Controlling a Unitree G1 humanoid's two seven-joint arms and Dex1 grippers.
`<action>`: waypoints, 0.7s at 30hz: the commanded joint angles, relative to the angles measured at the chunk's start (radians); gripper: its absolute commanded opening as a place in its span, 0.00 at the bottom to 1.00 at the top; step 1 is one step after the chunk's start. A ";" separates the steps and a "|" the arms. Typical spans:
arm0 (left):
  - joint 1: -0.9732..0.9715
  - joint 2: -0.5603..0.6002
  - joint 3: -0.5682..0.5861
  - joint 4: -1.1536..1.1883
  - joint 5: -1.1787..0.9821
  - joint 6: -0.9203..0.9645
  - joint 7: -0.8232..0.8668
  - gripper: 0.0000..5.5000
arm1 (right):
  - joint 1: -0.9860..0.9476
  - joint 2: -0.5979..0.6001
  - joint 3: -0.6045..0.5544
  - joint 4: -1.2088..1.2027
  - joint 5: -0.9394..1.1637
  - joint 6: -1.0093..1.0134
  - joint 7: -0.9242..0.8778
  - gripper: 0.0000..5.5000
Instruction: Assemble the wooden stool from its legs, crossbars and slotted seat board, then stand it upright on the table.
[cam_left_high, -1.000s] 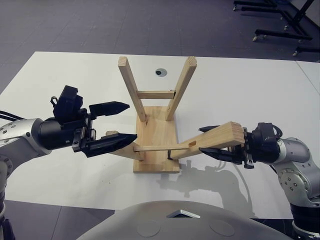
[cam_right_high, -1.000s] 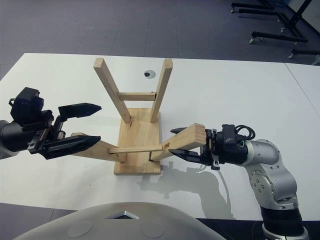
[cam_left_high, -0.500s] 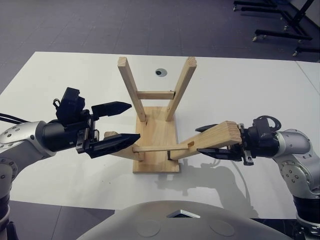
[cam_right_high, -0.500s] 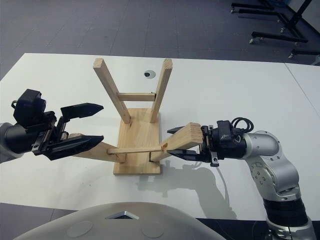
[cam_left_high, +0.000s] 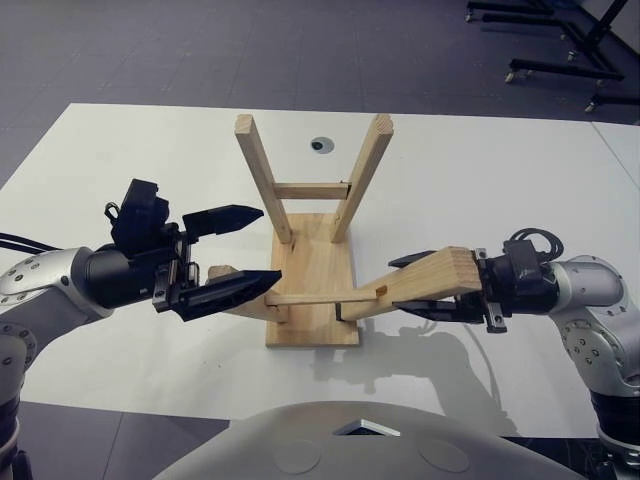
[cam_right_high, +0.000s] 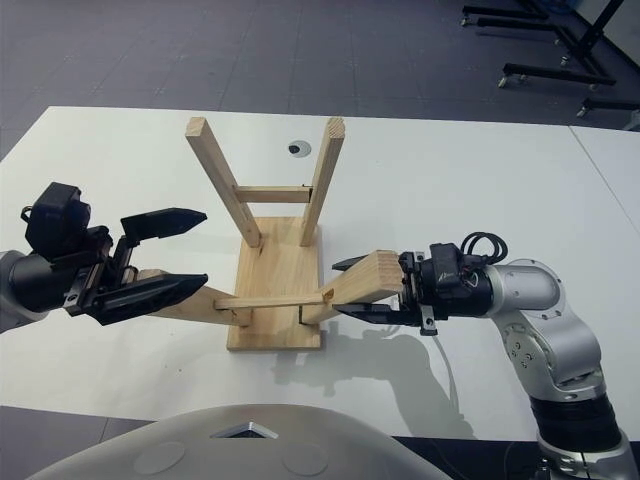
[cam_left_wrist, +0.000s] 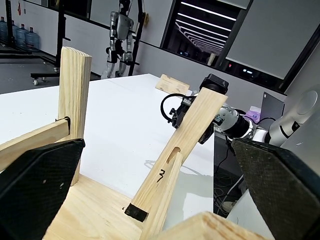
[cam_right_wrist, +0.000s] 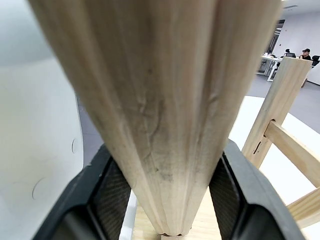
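The slotted seat board (cam_left_high: 318, 262) lies flat on the white table (cam_left_high: 500, 180). At its far end two legs (cam_left_high: 262, 178) stand upright, joined by a crossbar (cam_left_high: 312, 189). At its near end a second pair leans outward, joined by a thin crossbar (cam_left_high: 322, 296). My right gripper (cam_left_high: 402, 286) is shut on the near right leg (cam_left_high: 428, 280), whose wood lies between the pads (cam_right_wrist: 114, 200). My left gripper (cam_left_high: 271, 242) is open above the end of the near left leg (cam_left_high: 222, 272), its lower finger lying over that leg.
A round hole (cam_left_high: 321, 145) sits in the table beyond the stool. Bare table surface lies to either side of the board. Black wheeled stands (cam_left_high: 560, 60) are on the floor far behind the table.
My right gripper and the near right leg have shifted slightly left, toward the board. My left gripper has edged a little to the right. The far legs and seat board are unmoved.
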 joint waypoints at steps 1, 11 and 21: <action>0.000 0.022 -0.018 0.001 0.026 0.020 -0.005 0.98 | -0.003 -0.008 0.026 0.009 -0.043 -0.009 0.007 0.37; -0.020 0.023 -0.032 0.013 0.039 0.020 -0.020 0.98 | 0.014 0.003 0.091 0.041 -0.065 -0.008 -0.010 0.37; -0.019 0.014 -0.042 0.001 0.046 0.016 -0.012 0.98 | -0.030 -0.001 0.115 0.044 -0.068 -0.009 -0.018 0.37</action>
